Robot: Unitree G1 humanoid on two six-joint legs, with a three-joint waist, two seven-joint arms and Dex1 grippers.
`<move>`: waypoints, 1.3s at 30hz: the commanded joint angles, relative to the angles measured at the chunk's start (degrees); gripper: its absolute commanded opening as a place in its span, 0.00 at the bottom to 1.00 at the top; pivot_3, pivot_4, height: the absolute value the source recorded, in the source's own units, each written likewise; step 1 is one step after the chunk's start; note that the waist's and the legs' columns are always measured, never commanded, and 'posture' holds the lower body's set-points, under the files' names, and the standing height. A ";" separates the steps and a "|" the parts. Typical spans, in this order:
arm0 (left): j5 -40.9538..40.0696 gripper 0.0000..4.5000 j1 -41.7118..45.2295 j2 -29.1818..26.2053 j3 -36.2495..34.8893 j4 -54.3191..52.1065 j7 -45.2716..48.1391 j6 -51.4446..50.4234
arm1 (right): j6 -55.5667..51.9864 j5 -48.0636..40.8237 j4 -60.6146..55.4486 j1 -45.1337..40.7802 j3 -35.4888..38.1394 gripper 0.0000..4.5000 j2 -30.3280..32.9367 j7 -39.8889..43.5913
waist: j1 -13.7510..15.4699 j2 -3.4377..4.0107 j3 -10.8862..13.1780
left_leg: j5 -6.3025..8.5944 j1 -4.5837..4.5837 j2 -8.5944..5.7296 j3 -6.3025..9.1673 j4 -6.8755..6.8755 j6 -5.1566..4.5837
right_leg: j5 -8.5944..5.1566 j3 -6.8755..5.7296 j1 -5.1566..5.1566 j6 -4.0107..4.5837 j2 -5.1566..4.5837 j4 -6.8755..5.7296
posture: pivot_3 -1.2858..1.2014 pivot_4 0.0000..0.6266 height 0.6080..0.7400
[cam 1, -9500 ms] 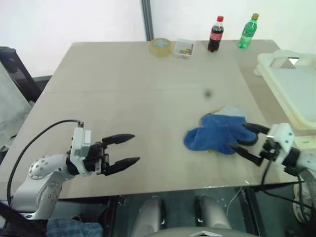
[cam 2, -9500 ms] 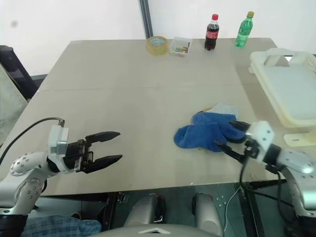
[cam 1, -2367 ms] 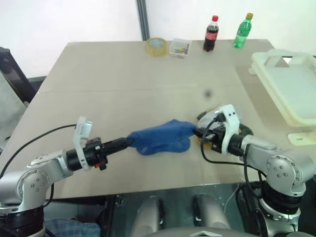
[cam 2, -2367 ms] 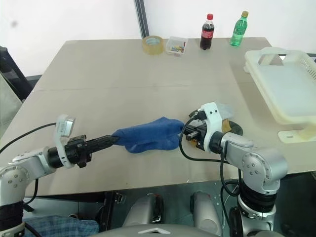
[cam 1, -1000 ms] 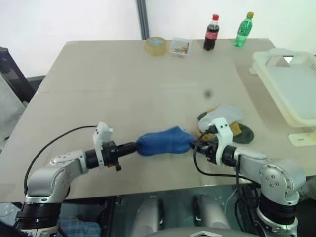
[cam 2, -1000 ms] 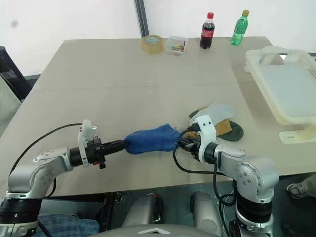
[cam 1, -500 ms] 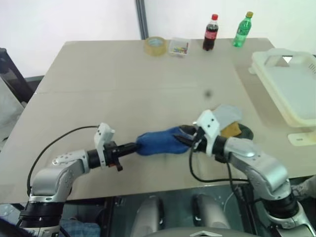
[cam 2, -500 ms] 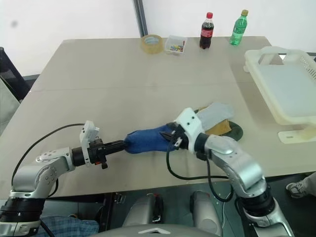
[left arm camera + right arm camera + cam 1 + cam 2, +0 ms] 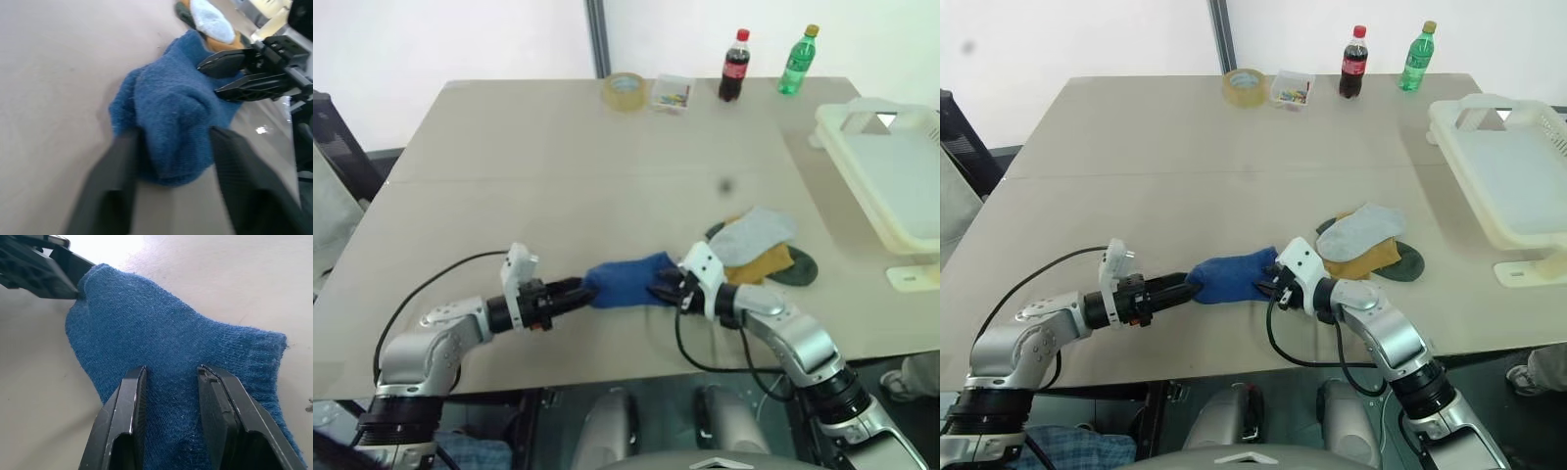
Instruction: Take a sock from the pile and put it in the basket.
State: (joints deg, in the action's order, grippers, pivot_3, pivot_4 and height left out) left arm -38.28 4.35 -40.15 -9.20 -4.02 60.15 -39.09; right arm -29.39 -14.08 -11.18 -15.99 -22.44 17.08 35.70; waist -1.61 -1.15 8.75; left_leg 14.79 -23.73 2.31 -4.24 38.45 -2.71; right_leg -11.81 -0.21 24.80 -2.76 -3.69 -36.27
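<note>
the right gripper (image 9: 168, 396) straddles one end of the royal-blue fuzzy sock (image 9: 628, 282), fingers part open, pressing on it. the left gripper (image 9: 171, 156), spread, flanks the other end. the cream-white plastic basket (image 9: 862, 166) lies far right.

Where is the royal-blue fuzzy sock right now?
The royal-blue fuzzy sock lies on the table's near edge, between the left gripper and right gripper, left of the remaining sock pile.
</note>
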 commanded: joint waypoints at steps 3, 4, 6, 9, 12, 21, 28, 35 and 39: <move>-1.18 0.99 0.76 0.08 -3.33 1.38 -4.22 -2.63 | -0.28 1.12 0.14 1.20 0.48 0.37 1.04 0.61 | 0.50 -0.03 -0.04 | 0.00 0.06 0.00 0.00 0.01 0.00 | 0.00 0.00 -0.04 0.00 -0.01 -0.03 | 0.52 0.24 1.00; -1.89 0.99 0.96 0.10 -3.61 1.63 -4.96 -4.33 | -0.23 1.20 0.20 1.17 0.52 0.37 1.00 0.58 | 0.55 -0.03 -0.04 | 0.00 0.07 0.00 0.01 0.03 0.01 | 0.00 0.00 -0.04 0.00 0.00 -0.07 | 0.52 0.24 1.00; -1.08 0.99 1.46 -0.01 -2.89 2.37 -6.84 -6.08 | 0.05 1.41 0.66 1.09 0.55 0.37 0.76 0.42 | 0.66 -0.04 -0.05 | 0.00 0.10 0.00 0.00 0.07 0.01 | 0.00 0.00 -0.05 0.00 0.00 -0.14 | 0.52 0.24 1.00; -1.86 0.99 2.99 0.81 -3.02 3.17 -9.10 -8.54 | 0.43 1.89 1.03 1.06 0.48 0.37 0.93 0.53 | 0.73 -0.03 -0.09 | 0.00 0.14 -0.01 0.00 0.07 0.01 | 0.00 0.00 -0.08 0.01 0.00 -0.15 | 0.52 0.24 1.00; -2.70 0.99 5.49 0.92 -2.11 6.10 -11.37 -15.14 | 0.26 2.42 1.26 0.96 0.65 0.37 1.09 0.38 | 0.96 -0.03 -0.17 | -0.02 0.23 -0.02 0.00 0.10 0.02 | 0.00 0.01 -0.15 0.01 0.00 -0.24 | 0.52 0.24 1.00; -7.15 0.99 8.27 3.00 1.23 8.09 -10.09 -27.84 | 0.55 3.70 1.56 1.27 0.35 0.37 0.43 -0.01 | 0.86 0.32 -0.48 | 0.00 1.04 -0.01 -0.04 0.03 0.04 | -0.14 0.03 -0.83 -0.11 -0.12 -0.20 | 0.52 0.24 1.00; -9.89 0.99 13.02 8.42 4.60 11.56 -7.85 -33.82 | 0.71 4.59 1.74 1.00 0.30 0.37 0.14 -0.03 | 0.99 0.29 -0.58 | 0.00 1.01 -0.10 -0.03 0.02 0.02 | -0.06 0.01 -0.87 0.03 -0.20 -0.12 | 0.52 0.24 1.00; -15.02 0.99 16.03 13.87 -0.06 15.93 -8.42 -39.46 | 1.02 5.39 0.78 1.55 0.05 0.37 0.76 0.71 | 0.82 0.27 -0.60 | 0.01 0.97 -0.11 0.01 0.00 -0.01 | -0.05 -0.01 -0.95 0.02 -0.17 -0.01 | 0.52 0.24 1.00; -21.29 0.99 17.36 15.63 -6.33 15.71 -9.28 -44.78 | 0.78 6.52 0.59 1.92 -0.11 0.37 1.17 0.11 | 0.82 0.21 -0.55 | 0.01 0.93 -0.10 0.03 -0.02 -0.02 | -0.06 -0.02 -0.94 0.02 -0.16 0.04 | 0.52 0.24 1.00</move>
State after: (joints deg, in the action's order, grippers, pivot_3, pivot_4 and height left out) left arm -56.08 21.72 -25.09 -13.41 11.94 51.06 -80.65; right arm -28.04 -8.93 -10.73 -15.04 -22.28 17.54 36.33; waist -0.79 -0.94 8.20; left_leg 14.80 -22.83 2.21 -4.21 38.43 -2.73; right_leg -11.87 -0.24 23.87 -2.74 -3.86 -36.23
